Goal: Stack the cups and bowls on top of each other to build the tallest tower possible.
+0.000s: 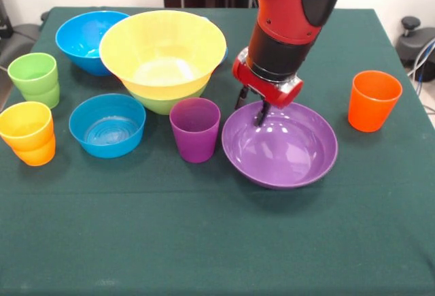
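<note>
The yellow bowl (pixel 162 51) sits nested in the lime green bowl (pixel 163 103) at the back centre, forming a low tower. In front of it stands a purple cup (pixel 195 129). The purple bowl (pixel 289 150) lies to the right. My gripper (pixel 251 107) is down at its far left rim, open, with one finger (pixel 262 114) inside the bowl and the other outside. Also here are a big blue bowl (pixel 83 37), a smaller blue bowl (pixel 107 124) and an orange cup (pixel 372 100). A green cup pair (pixel 34 78) and a yellow cup in an orange cup (pixel 27 133) stand at the left.
A sliver of something blue (pixel 223 55) peeks out behind the yellow bowl's right edge. The green tablecloth (pixel 217 241) runs to the front edge. The arm's red and black body hangs over the space between the yellow and purple bowls.
</note>
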Action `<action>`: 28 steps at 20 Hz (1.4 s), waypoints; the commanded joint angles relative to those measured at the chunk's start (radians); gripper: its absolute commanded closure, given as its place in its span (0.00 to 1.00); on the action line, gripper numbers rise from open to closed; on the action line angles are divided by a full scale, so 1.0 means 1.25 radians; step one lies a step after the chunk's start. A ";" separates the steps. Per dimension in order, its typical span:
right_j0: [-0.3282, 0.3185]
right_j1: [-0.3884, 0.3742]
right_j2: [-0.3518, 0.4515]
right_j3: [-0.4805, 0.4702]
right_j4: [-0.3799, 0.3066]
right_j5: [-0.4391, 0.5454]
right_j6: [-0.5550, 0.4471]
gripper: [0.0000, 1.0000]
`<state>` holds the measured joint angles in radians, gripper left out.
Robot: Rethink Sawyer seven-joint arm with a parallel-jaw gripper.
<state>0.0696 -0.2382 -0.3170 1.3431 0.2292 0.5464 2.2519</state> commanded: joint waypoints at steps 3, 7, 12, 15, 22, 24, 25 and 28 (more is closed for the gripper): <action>-0.098 -0.075 0.156 0.092 -0.052 -0.064 -0.076 1.00; -0.105 -0.075 0.166 0.089 -0.064 -0.063 -0.071 1.00; -0.115 -0.079 0.180 0.091 -0.079 -0.052 -0.071 1.00; -0.116 -0.080 0.181 0.088 -0.085 -0.041 -0.070 1.00; -0.120 -0.081 0.188 0.084 -0.100 -0.037 -0.061 1.00; -0.123 -0.081 0.191 0.083 -0.103 -0.038 -0.058 1.00; -0.122 -0.082 0.191 0.083 -0.106 -0.037 -0.056 1.00; -0.122 -0.088 0.191 0.082 -0.111 -0.027 -0.053 1.00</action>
<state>-0.0727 -0.3810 -0.2184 1.3995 0.1695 0.5206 2.2519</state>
